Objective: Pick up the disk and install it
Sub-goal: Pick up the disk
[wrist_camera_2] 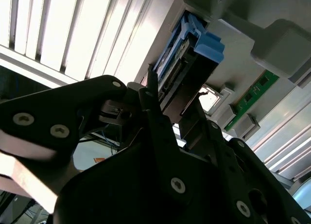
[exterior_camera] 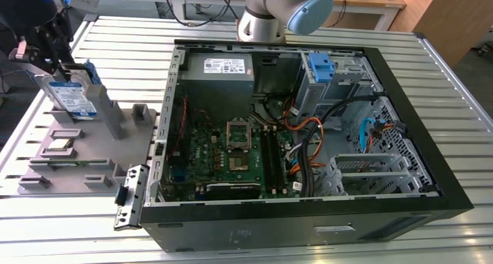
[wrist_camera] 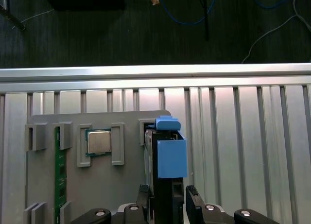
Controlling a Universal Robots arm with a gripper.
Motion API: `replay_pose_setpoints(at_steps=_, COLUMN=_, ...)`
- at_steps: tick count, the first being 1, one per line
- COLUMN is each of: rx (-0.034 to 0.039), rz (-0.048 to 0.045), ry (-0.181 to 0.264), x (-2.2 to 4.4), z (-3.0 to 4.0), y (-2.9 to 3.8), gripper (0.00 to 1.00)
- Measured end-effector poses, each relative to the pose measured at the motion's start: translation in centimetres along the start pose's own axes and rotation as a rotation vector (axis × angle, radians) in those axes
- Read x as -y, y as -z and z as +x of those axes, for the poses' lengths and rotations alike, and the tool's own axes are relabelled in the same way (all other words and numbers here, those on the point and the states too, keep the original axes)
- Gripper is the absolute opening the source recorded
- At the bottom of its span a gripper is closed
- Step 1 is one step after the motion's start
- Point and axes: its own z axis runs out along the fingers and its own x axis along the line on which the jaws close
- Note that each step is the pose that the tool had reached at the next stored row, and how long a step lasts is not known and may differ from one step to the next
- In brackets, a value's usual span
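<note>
Standing upright in a grey fixture tray on the slatted metal worktop, the flat silver disk with white-and-blue label and blue plastic frame sits between the part-open jaws of the black gripper.

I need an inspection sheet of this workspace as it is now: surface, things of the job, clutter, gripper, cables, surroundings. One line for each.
Surface: slatted metal table, carrying a grey fixture tray and an open computer case.
Job's things: the disk stands upright in a tray slot, in its blue carrier, outside the case.
Clutter: processor chip and memory stick seated in the tray.
Gripper: the gripper is at the disk's top edge, in line with it.
Cables: orange, blue and black cables inside the case; loose cables on the floor.
Surroundings: dark floor beyond the table; wooden furniture behind.
</note>
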Motion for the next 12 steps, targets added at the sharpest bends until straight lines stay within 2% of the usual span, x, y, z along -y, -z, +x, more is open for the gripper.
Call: replay_pose_setpoints(at_steps=12, rx=-0.0022, rz=0.0002, ry=0.0, x=0.02, z=0.38, y=0.02, gripper=0.43)
